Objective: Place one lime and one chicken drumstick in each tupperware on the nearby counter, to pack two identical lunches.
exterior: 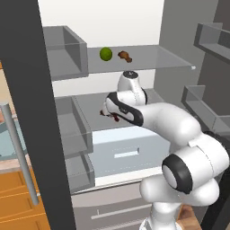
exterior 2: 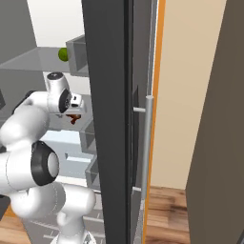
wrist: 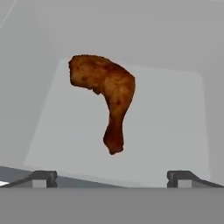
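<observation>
In the hand view a reddish-brown chicken drumstick [wrist: 107, 96] lies on a grey fridge shelf, its bone end pointing toward my gripper [wrist: 112, 177]. The jaws stand wide open just short of it, holding nothing. From the left base view my gripper [exterior: 107, 112] hangs over this drumstick [exterior: 110, 116] on the middle shelf. On the glass shelf above sit a green lime [exterior: 106, 54] and a second drumstick [exterior: 125, 55]. A pale blue-green tupperware [exterior: 6, 139] partly shows on the counter [exterior: 11, 164] at the left. The right base view shows the lime [exterior 2: 63, 54] and the lower drumstick [exterior 2: 73, 118].
The dark open fridge door [exterior: 27, 112] with its grey bar handle [exterior: 18, 152] stands between the shelves and the counter. Grey door bins [exterior: 67, 49] line the shelves' left side. A white drawer [exterior: 126, 152] sits below the middle shelf. Orange drawers [exterior: 18, 197] run under the counter.
</observation>
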### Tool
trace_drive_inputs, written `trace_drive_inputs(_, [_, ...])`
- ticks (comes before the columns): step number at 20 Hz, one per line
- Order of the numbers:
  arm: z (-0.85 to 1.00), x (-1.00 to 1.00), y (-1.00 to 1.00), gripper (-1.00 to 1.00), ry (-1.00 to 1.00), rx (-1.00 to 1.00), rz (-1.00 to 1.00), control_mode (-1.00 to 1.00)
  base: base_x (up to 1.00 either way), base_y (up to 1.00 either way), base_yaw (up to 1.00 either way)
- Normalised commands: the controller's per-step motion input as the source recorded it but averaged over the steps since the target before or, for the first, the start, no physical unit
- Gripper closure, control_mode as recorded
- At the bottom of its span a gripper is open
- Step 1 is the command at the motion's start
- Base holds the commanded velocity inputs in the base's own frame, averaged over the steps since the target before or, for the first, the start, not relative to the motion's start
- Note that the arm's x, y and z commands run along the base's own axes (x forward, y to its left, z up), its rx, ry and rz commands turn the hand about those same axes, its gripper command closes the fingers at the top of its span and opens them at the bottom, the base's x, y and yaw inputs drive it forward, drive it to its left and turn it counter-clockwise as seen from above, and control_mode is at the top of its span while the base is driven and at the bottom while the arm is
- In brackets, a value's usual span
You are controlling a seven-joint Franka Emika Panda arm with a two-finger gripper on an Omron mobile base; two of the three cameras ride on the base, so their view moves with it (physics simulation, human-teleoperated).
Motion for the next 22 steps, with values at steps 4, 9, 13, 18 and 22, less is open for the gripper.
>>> trace_drive_inputs(4, [-0.24,0.27,0.0,-1.0,-0.01,-0.01,0.0,-1.0,0.0,0.0,0.0])
trace_drive_inputs(9, [-0.42,0.19,0.0,-1.0,-0.08,0.0,0.0,-1.0,0.0,0.0,0.0])
trace_drive_inputs(13, [-0.32,0.0,0.0,-1.0,-0.24,0.0,0.0,-1.0,0.0,0.0,0.0])
trace_drive_inputs(18, [-0.01,0.06,0.0,-1.0,-0.15,0.0,0.0,-1.0,0.0,0.0,0.0])
trace_drive_inputs(22, [0.0,0.33,0.0,-1.0,-0.01,0.04,0.0,-1.0,0.0,0.0,0.0])
